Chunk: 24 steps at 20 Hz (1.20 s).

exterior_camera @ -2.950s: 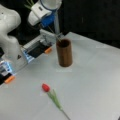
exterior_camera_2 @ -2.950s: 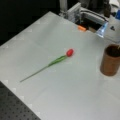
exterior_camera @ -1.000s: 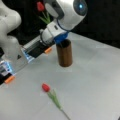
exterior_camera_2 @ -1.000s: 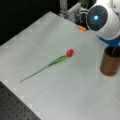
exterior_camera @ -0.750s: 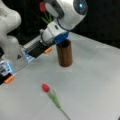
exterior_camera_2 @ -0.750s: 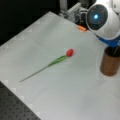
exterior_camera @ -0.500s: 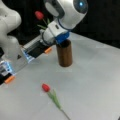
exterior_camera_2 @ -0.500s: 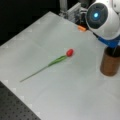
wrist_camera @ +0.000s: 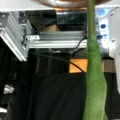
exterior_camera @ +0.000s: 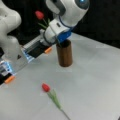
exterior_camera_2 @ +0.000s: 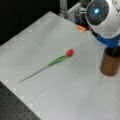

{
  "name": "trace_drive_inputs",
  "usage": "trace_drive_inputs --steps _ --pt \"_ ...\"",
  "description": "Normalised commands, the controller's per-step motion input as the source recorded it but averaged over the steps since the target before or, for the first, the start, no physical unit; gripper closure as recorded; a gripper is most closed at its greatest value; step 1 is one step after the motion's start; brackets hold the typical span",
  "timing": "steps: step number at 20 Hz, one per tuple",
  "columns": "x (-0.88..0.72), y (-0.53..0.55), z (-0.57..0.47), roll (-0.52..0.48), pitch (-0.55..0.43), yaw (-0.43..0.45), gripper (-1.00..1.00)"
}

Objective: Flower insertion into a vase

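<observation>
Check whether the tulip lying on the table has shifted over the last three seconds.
No. In both front views the lying tulip keeps its spot relative to the vase.

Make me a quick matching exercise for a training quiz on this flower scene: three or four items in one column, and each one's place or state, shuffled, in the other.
Column 1:
1. vase
2. lying tulip
3. raised tulip
4. orange tab

Column 2:
A. flat on the white table, stem stretched out
B. up in the air beside the arm, red bloom against the dark background
C. upright under the arm's wrist
D. near the table's far edge

Pairs: 1-C, 2-A, 3-B, 4-D
</observation>
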Motion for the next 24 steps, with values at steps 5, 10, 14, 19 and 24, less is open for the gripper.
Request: trace_drive_inputs --steps 5,10,14,19,24 --pt "0.13 0.04 0.17 -0.191 -0.917 -0.032 -1.0" --pt "-0.35 0.02 0.17 -0.231 -0.866 -0.031 -1.0" --pt "-0.35 -0.11 0.06 -0.144 -0.589 -0.059 -1.0" --pt "-0.06 -0.35 -0.02 -0.08 -0.329 -0.012 -1.0" --pt "0.26 -0.45 0.03 -0.024 -0.099 0.016 -1.0"
